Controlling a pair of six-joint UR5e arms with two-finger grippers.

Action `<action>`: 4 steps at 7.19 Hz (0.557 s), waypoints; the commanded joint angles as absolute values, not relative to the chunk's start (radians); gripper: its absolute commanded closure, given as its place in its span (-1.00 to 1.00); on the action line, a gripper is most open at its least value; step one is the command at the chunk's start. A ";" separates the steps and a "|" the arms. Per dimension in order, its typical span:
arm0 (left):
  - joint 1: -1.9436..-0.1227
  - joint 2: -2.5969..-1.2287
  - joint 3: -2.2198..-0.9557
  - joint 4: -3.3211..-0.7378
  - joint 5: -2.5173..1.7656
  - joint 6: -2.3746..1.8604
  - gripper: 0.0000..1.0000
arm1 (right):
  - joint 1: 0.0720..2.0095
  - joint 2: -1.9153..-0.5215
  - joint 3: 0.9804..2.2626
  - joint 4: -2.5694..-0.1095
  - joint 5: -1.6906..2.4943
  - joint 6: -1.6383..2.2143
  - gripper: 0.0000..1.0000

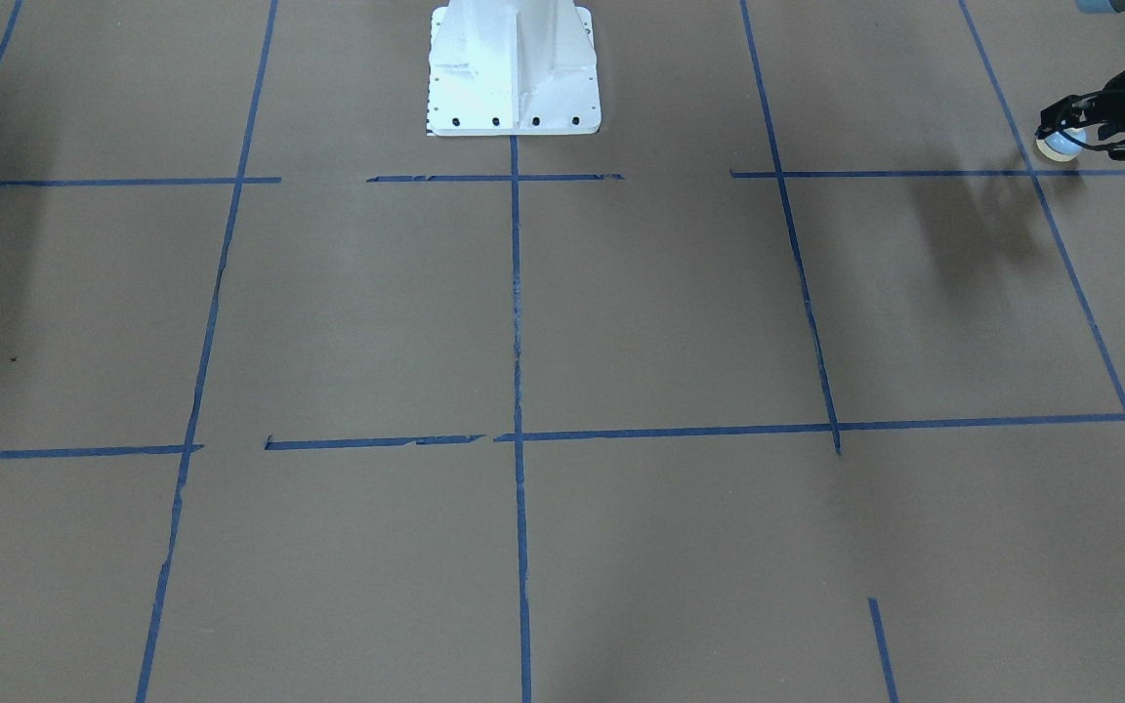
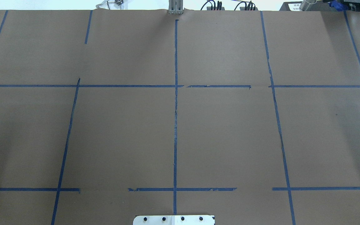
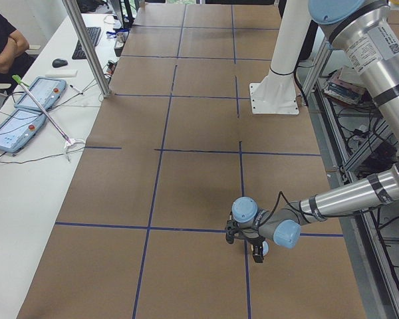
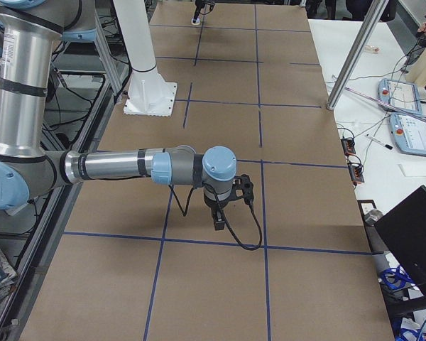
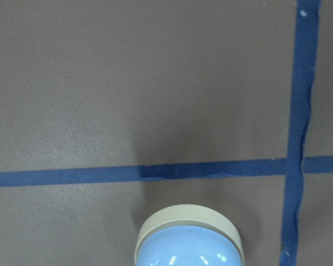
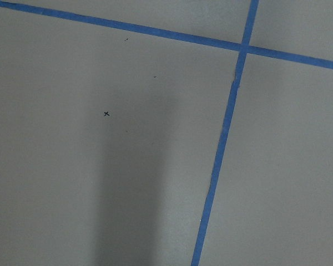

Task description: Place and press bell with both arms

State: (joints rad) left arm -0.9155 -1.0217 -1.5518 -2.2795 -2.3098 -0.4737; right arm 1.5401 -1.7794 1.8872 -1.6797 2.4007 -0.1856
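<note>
The bell (image 1: pixel 1058 146), light blue with a cream base rim, sits between the fingers of my left gripper (image 1: pixel 1062 135) at the table's near-left corner, close to a blue tape crossing. The gripper's shadow falls well off to the side, but the bell sits on the paper. The left wrist view shows the bell (image 5: pixel 188 239) at its bottom edge, beside a tape line. The exterior left view shows that gripper (image 3: pixel 254 244) low over the table. My right gripper (image 4: pixel 219 215) points down over the brown paper and shows only in the exterior right view, and it is open.
The white pedestal (image 1: pixel 514 73) is bolted at the robot's side of the table. Blue tape lines (image 2: pixel 175 125) split the brown paper into squares. A side desk with tablets (image 3: pixel 26 100) and a metal post (image 3: pixel 86 46) runs along the far edge.
</note>
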 commanded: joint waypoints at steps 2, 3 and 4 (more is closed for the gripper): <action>-0.887 -1.034 -1.531 -2.290 -2.315 -0.474 -1.00 | 1.540 -1.779 1.888 -1.678 2.401 -0.186 -1.00; -0.881 -1.048 -1.522 -2.289 -2.315 -0.474 -1.00 | 1.540 -1.779 1.888 -1.678 2.401 -0.186 -1.00; -0.879 -1.049 -1.516 -2.290 -2.315 -0.472 -0.96 | 1.540 -1.779 1.888 -1.680 2.401 -0.186 -1.00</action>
State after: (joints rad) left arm -0.8841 -1.0425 -1.5248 -2.2894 -2.3145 -0.4738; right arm 1.5401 -1.7794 1.8883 -1.6785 2.4007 -0.1856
